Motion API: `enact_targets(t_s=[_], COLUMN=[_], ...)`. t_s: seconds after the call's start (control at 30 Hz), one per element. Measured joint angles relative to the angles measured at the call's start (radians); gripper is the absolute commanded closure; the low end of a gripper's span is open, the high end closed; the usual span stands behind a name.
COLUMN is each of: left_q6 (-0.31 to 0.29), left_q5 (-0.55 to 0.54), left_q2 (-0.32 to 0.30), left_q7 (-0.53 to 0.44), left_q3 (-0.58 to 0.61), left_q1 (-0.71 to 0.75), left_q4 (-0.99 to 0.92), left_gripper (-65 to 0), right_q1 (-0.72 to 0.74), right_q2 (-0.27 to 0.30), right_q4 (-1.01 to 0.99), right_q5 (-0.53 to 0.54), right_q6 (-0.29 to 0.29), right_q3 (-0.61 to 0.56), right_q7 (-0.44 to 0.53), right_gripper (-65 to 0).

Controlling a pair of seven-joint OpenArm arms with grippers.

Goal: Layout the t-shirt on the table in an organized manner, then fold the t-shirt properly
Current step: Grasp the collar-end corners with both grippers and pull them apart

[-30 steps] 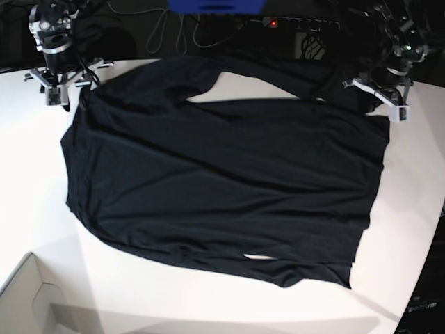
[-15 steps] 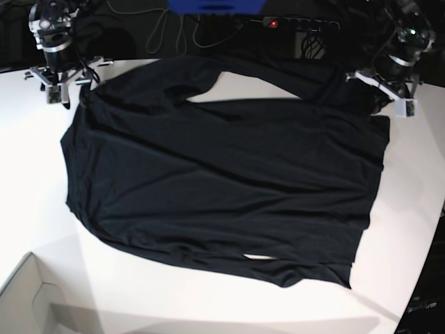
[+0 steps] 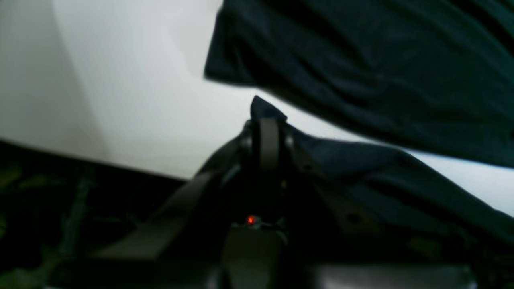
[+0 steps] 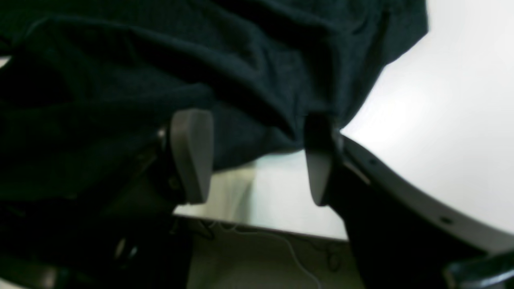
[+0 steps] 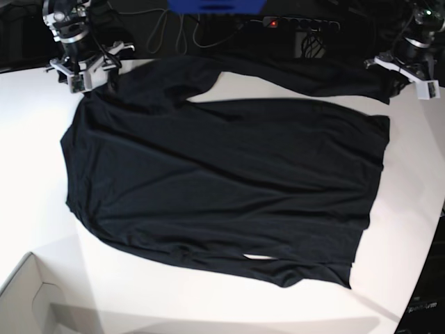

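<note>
I see my left end effector (image 3: 263,120) clenched on the t-shirt (image 5: 222,188), my right end effector (image 4: 253,156) released, fabric spread across the worktop (image 5: 35,181).
</note>
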Motion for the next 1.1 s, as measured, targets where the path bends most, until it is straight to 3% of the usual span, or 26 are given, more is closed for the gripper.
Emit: enact_targets(t_s=[0.17,0.4,0.93,1.1], left_q6=[-0.042,-0.041,-0.041,-0.041], left_q5=[0.003,0.003,-0.004,-0.004], left_q2=[-0.001,-0.002,-0.002,-0.002], left_q7=[0.01,0.007,0.007,0.008], left_q3=[-0.013,-0.012,-0.014,-0.071], left_q1=[0.0,0.0,0.019,0.019], left_q4=[0.001,0.002,0.002,0.002], left_gripper=[-0.3,-0.3,-0.3,-0.3], right_q1=[-0.024,-0.065,-0.032,-0.023], right_q2=[0.0,0.0,0.0,0.005], right_q4=[-0.037,-0.043,-0.076,-0.137], right_q5=[-0.004,-0.003,0.0,0.031], right_q6=[0.0,0.0,0.0,-0.001], right_q3=[-0.018,-0.091,-0.082,-0.085], right_q7=[-0.004,0.002,0.006,0.065], right_gripper=[-35.9,-35.9,-35.9,-35.6])
